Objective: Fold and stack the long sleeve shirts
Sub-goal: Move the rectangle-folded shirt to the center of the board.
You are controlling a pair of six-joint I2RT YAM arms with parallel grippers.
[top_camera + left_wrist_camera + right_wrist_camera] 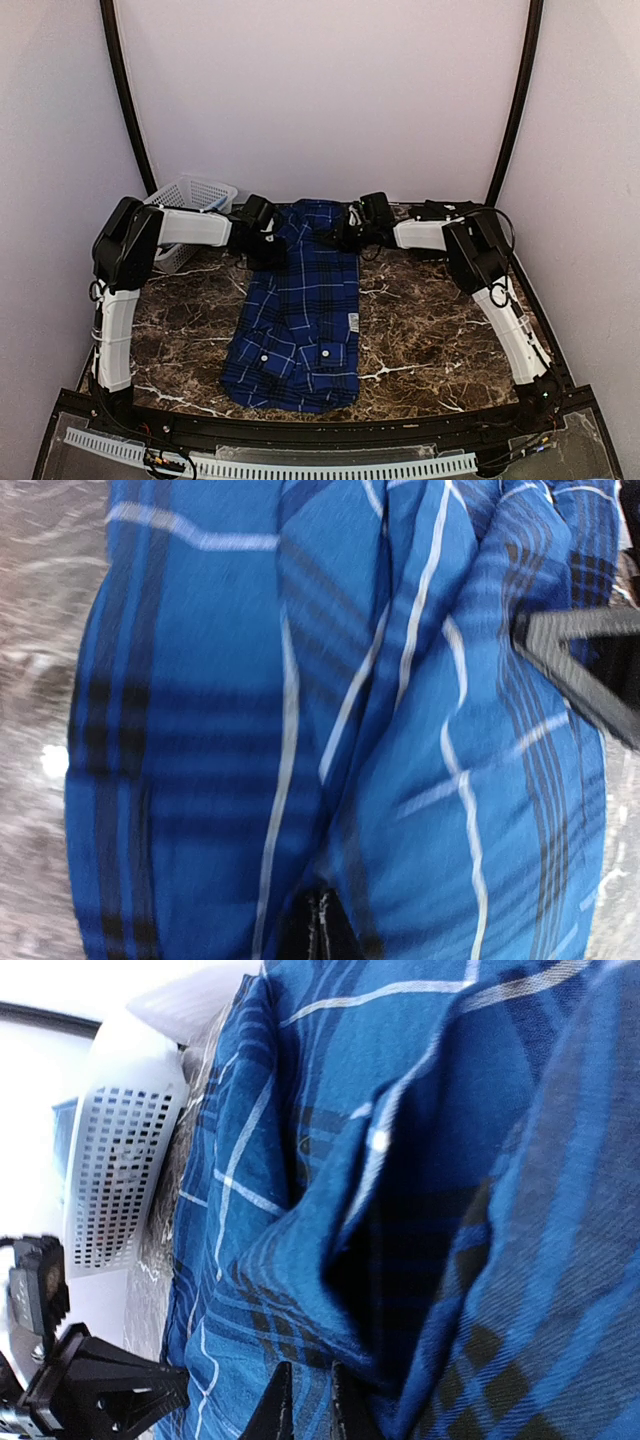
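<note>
Rumpled plaid shirt [300,320], long rectangle on glossy marble table [440,330], left gripper [278,240] and right gripper [346,232] both pinching its sides.

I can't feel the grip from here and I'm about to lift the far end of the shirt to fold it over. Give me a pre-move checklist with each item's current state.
1. Left jaws closed on the shirt, left side: ok.
2. Right jaws closed on its right side: ok, cloth bunches around them in the wrist view.
3. Both grips at matching height: ok.
4. Cuffs folded onto the shirt, nothing trailing over the table: ok.
5. Basket apart from the shirt: ok.
6. Second shirt located: cannot tell.
</note>
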